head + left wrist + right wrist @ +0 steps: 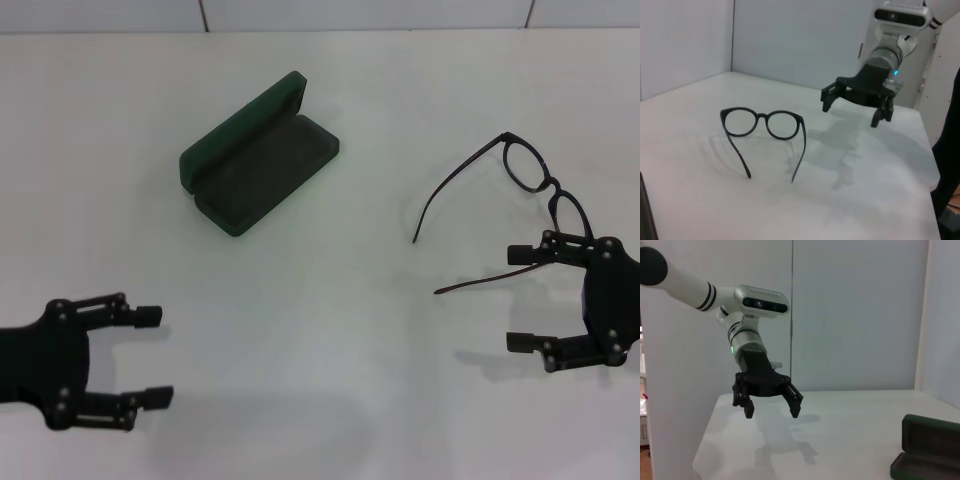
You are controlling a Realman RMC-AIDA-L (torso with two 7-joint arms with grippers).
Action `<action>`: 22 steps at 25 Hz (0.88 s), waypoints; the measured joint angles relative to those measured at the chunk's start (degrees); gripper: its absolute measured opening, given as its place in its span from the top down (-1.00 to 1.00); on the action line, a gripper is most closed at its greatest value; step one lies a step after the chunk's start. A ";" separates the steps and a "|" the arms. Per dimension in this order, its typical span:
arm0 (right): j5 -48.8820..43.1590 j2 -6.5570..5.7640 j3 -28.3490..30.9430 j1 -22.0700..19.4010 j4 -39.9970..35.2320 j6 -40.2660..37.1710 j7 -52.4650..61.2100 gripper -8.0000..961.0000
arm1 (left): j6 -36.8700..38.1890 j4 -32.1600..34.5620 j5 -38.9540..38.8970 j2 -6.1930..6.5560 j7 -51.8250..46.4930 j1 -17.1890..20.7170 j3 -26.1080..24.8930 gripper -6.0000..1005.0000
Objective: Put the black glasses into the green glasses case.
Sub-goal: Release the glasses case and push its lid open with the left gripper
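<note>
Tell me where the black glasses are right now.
In the head view the black glasses stand unfolded on the white table on the robot's right, just beyond the open right gripper and to the right of the open green glasses case.

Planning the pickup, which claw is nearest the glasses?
The right claw, open beside the thin black-framed glasses; the left claw is far across the white table.

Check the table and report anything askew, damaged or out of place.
Nothing stands out. The case lies open and whole, and the glasses stand unfolded to its right, temples spread. Both hands, left and right, hover open, holding nothing.
</note>
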 joint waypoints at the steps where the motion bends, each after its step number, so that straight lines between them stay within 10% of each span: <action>1: 0.00 0.00 0.00 -0.02 0.00 0.00 0.02 -0.84 | 0.03 0.00 -0.34 -0.12 -0.51 -0.05 -0.36 -0.73; 9: -0.10 0.12 0.00 0.08 -0.06 -0.22 0.33 -0.84 | -0.44 -0.16 -3.03 -2.71 -24.38 -5.73 -12.91 -0.72; 22: -0.50 0.54 -0.43 0.39 -0.18 -0.67 0.35 -0.84 | -13.16 5.27 7.58 -1.68 -48.34 -19.38 -11.98 -0.71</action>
